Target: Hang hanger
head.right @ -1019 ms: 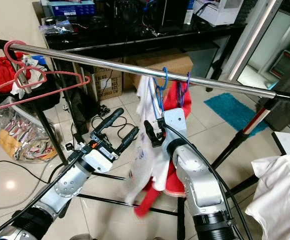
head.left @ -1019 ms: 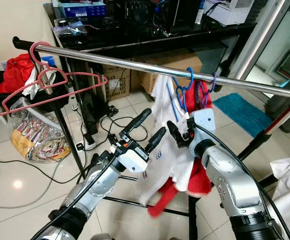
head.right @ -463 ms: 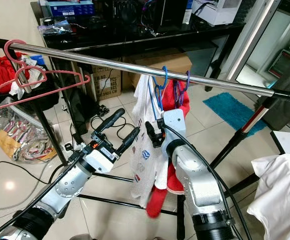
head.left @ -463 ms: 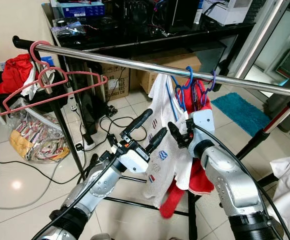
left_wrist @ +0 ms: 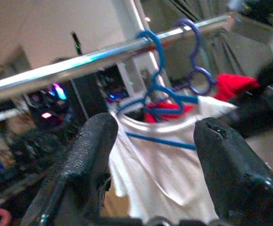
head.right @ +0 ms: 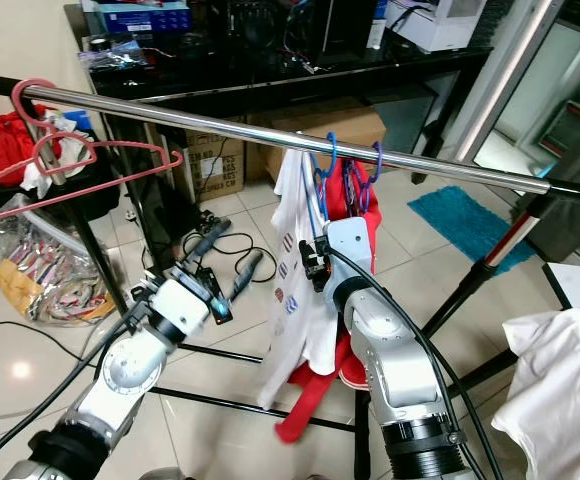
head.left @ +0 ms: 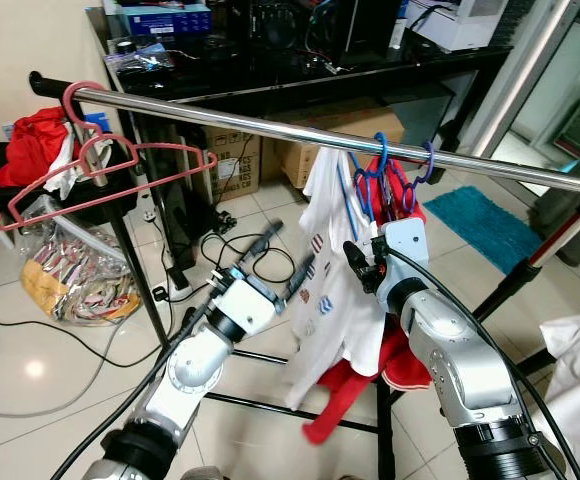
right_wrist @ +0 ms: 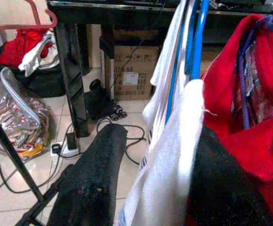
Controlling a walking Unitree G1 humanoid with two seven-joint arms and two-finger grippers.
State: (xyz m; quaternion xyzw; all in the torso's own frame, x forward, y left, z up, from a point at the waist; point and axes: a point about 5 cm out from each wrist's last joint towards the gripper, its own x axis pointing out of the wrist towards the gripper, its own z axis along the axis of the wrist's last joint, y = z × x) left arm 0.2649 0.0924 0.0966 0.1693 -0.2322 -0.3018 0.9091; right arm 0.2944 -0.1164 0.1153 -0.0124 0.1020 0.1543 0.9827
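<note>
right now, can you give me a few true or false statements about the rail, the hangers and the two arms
1. The blue hanger with the white shirt is hooked on the metal rail. True.
2. The pink hanger carries a red garment. False: it hangs bare near the rail's left end.
3. The left gripper has its jaws open, with nothing between them. True.
4. The right gripper is far from the clothes. False: the white shirt's fabric lies between its fingers.
5. The purple hanger lies on the floor. False: it hangs on the rail beside the blue one.
</note>
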